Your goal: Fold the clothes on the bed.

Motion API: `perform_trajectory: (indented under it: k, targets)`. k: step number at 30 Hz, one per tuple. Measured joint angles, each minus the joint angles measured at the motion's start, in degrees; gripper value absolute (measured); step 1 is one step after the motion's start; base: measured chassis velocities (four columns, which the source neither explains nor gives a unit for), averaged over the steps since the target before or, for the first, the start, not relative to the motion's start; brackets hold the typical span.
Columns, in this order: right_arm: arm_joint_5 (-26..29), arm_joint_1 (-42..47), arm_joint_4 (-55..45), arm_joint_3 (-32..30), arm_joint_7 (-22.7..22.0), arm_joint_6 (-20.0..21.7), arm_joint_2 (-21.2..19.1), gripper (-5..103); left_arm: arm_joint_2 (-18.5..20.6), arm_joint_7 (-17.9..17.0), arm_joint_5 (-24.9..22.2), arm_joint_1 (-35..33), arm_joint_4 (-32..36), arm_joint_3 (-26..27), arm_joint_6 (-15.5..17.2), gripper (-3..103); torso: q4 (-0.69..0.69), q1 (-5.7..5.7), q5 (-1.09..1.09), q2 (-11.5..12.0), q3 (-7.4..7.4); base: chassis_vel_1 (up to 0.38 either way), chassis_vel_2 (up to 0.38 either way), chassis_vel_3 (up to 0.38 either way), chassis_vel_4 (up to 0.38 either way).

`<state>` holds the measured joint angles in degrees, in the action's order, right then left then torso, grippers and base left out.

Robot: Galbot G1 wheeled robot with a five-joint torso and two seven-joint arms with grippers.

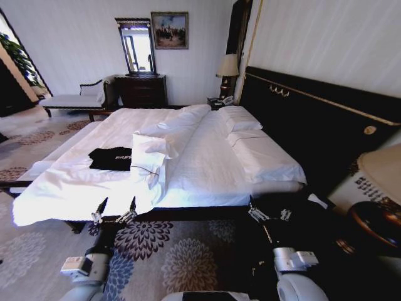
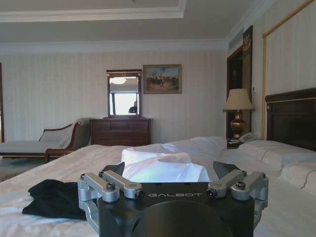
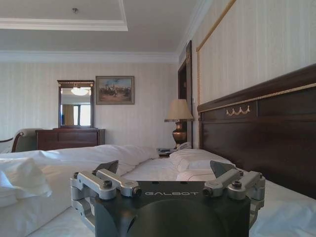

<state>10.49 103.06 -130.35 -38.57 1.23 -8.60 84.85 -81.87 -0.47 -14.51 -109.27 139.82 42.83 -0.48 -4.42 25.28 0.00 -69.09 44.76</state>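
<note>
A black garment (image 1: 110, 158) lies crumpled on the near left part of the bed (image 1: 207, 164), next to a folded-back white duvet (image 1: 156, 147). My left gripper (image 1: 116, 209) hovers open at the bed's near edge, just short of the garment. In the left wrist view the open left gripper (image 2: 170, 170) has nothing between its fingers, and the black garment (image 2: 54, 197) lies beyond it on one side. Farther right along the bed's edge, near the pillows (image 1: 241, 119), my right gripper (image 1: 269, 214) also stands open; its wrist view shows the gripper (image 3: 165, 170) empty.
A dark headboard (image 1: 313, 119) runs along the bed's right side. A round side table (image 1: 376, 222) and lampshade (image 1: 382, 169) stand close to my right arm. Beyond the bed are a chaise (image 1: 72, 99), dresser (image 1: 143, 89) and bedside lamp (image 1: 228, 68). Floral carpet (image 1: 175, 257) lies below me.
</note>
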Motion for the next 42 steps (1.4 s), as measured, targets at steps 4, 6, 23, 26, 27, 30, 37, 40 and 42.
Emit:
perform_trajectory:
  k: [4,6,23,26,27,30,37,40,42]
  targets:
    - [-0.18,-0.10,0.25,0.09,0.03,-0.06,0.13,100,0.11,-0.01,-0.03,-0.20,-0.07,0.19,-0.48,100,0.00,0.00,0.00,0.00,0.00,-0.142,0.143,0.146,-0.136]
    - [-0.22,-0.15,0.36,0.11,0.05,-0.12,0.19,100,0.14,-0.06,0.00,-0.23,-0.06,0.19,-0.68,100,0.00,0.00,0.00,0.00,0.00,-0.141,0.137,0.140,-0.139]
    - [-0.85,-0.69,1.49,0.25,1.14,-1.06,0.91,100,0.70,-0.32,0.43,-0.34,0.13,0.31,-1.39,100,0.01,0.01,-0.01,0.01,0.01,-0.134,0.140,0.133,-0.135]
    - [-1.04,-0.70,1.72,0.31,1.36,-1.25,0.98,100,0.57,-0.34,0.59,-0.31,-0.09,0.22,-1.51,100,0.00,0.03,0.00,0.01,0.01,-0.095,0.110,0.088,-0.093]
    - [-1.14,-0.72,1.85,0.31,1.49,-1.41,0.99,100,0.47,-0.34,0.77,-0.30,-0.24,0.09,-1.65,100,0.00,0.02,0.00,0.01,0.01,-0.091,0.046,0.081,-0.072]
    - [-1.20,-0.76,1.96,0.31,1.64,-1.64,1.00,100,0.36,-0.34,0.91,-0.30,-0.44,-0.04,-1.79,100,0.00,0.02,0.00,0.01,0.01,-0.058,0.045,0.044,-0.075]
    - [-1.22,-0.79,2.25,0.35,1.81,-2.02,1.02,100,0.18,-0.36,1.02,-0.17,-0.67,-0.11,-1.89,100,0.00,-0.02,0.00,0.00,0.00,0.015,0.075,-0.010,-0.070]
    - [-1.26,-0.86,2.27,0.40,1.90,-2.04,1.06,100,0.09,-0.38,1.06,-0.16,-0.74,-0.14,-1.99,100,0.00,-0.01,0.00,0.00,0.00,0.060,0.096,-0.054,-0.109]
    - [-1.28,-0.93,2.27,0.44,1.94,-2.06,1.08,100,0.01,-0.39,1.09,-0.16,-0.77,-0.15,-2.07,100,0.01,-0.01,0.00,0.00,0.00,0.065,0.152,-0.060,-0.150]
